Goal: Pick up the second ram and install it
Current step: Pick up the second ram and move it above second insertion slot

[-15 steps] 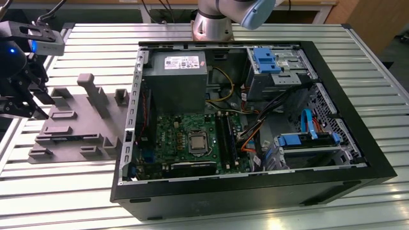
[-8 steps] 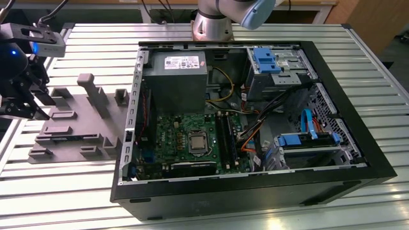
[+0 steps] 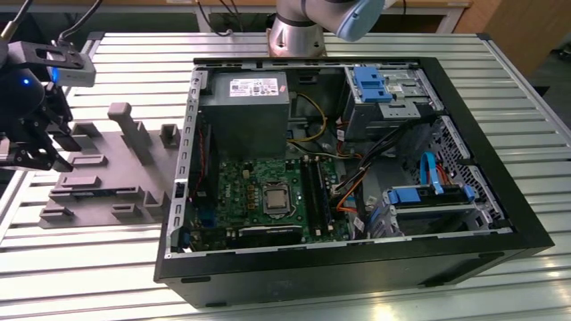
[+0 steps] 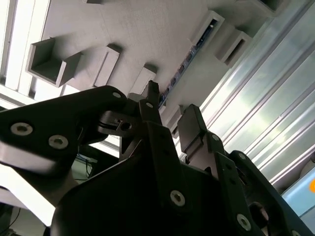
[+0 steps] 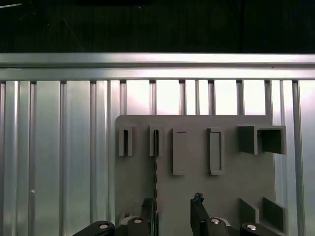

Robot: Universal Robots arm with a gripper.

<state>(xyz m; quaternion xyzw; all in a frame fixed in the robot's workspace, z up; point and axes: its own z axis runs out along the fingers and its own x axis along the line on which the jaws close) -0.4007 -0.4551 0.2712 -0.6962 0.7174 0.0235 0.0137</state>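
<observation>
Your gripper (image 3: 31, 155) hovers over the fixture (image 3: 107, 194) at the exterior view's left, well apart from the case (image 3: 357, 271). Its jaws stand apart with nothing clamped. The ram (image 5: 156, 172) stands on edge in the fixture. In both wrist views its thin line runs into the gap between the fingers (image 5: 198, 219), but off-centre: it lies just beside one finger and well clear of the other. That offset looks like your main risk. If you descend like this, the near finger could land on the ram's top edge or scrape its chips. If you close like this, the near finger would likely shove the strip sideways against its slot, so it tilts, jams or comes up crooked. A crooked hold would matter at the motherboard (image 3: 241, 194), because a tilted ram could meet the slots (image 3: 312, 190) at an angle and bind. Mind also the cables (image 3: 352, 184) lying just beside those slots; they could snag a finger.
</observation>
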